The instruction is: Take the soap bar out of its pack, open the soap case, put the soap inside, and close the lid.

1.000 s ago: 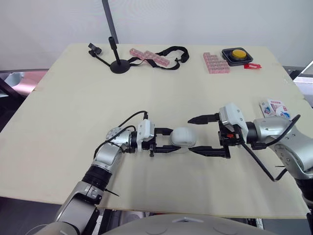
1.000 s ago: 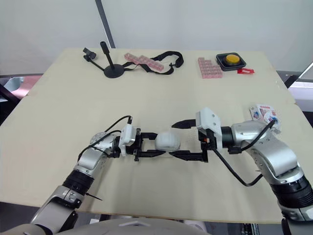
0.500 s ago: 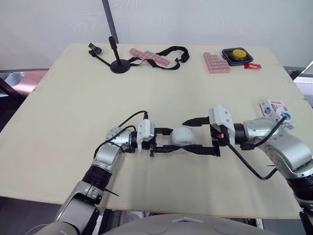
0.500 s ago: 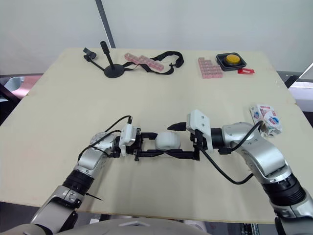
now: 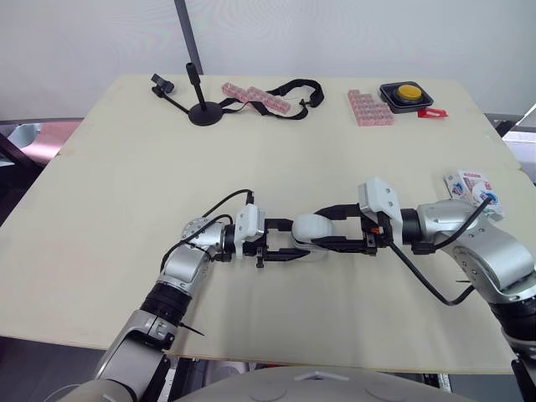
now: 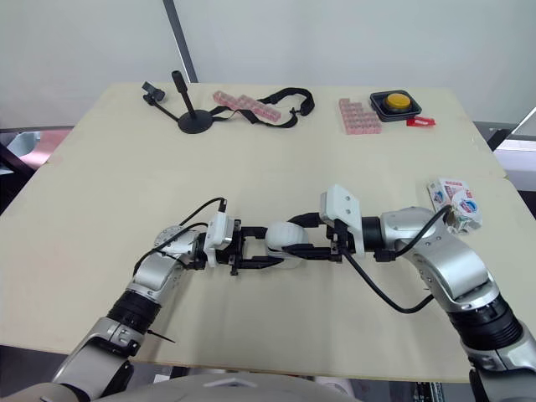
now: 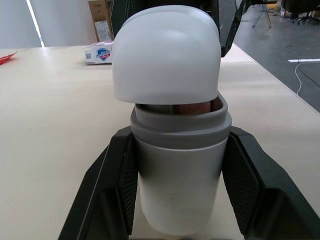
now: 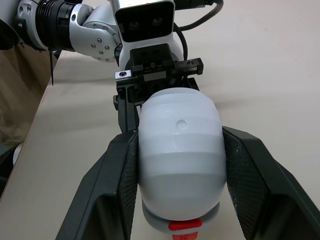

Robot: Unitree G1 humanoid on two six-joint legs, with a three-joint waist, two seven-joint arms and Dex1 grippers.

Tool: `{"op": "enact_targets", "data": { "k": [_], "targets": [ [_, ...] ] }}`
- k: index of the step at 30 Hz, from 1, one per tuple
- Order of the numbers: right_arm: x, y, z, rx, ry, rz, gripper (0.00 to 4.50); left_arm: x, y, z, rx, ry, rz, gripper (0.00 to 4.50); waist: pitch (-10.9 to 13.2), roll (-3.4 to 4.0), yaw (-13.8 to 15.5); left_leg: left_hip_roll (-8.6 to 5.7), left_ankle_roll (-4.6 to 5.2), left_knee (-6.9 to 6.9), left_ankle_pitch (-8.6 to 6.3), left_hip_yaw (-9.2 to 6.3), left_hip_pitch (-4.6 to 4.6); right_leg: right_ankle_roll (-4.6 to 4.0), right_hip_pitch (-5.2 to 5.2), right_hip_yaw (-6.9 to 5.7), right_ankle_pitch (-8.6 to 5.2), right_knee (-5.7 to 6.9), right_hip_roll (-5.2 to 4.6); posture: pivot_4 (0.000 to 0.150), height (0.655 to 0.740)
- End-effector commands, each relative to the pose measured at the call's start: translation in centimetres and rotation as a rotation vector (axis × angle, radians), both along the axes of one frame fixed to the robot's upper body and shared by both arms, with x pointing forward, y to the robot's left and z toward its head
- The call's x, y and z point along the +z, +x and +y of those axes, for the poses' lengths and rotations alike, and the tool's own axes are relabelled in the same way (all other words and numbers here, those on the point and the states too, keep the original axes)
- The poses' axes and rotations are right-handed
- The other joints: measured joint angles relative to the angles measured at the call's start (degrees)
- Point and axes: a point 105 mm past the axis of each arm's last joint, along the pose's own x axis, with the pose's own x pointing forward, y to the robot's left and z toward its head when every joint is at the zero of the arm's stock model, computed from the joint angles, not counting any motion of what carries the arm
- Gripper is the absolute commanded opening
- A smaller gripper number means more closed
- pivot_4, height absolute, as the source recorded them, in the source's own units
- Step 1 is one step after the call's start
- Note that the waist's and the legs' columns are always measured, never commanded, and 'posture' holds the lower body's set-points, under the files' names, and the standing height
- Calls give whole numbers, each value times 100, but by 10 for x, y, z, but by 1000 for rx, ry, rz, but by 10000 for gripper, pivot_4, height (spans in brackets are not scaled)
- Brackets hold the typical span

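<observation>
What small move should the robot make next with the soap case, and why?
Probably the right gripper should press the white rounded plastic lid onto the grey case base held by the left gripper: a gap shows between them, with something pink inside.

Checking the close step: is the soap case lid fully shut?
Not fully. The lid sits raised off the case base, with a visible gap between them.

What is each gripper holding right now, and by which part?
The left gripper clamps the soap case by its grey base. The right gripper grips the white lid by its two sides.
</observation>
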Motion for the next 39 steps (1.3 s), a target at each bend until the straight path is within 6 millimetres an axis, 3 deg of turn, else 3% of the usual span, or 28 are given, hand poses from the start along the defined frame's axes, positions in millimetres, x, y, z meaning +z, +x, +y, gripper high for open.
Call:
{"op": "enact_targets", "data": {
  "k": [1,9,39],
  "targets": [
    [11,-7,4,56,-15,-38,19597,-8,2,2,22,40,17,18726,0,0,2,0,0,0,0,0,0,0,0,0,0,0,0,1500,7395],
    [9,-12,7,86,-85,0,19597,-9,1,2,22,40,17,18726,0,0,3,0,0,0,0,0,0,0,0,0,0,0,0,1500,7395],
    [-4,-6,4,45,-177,50,19597,-9,1,0,34,33,19,18726,0,0,12,0,-3,0,1,0,1,0,6,1,0,1,0,1500,7395]
  ]
}}
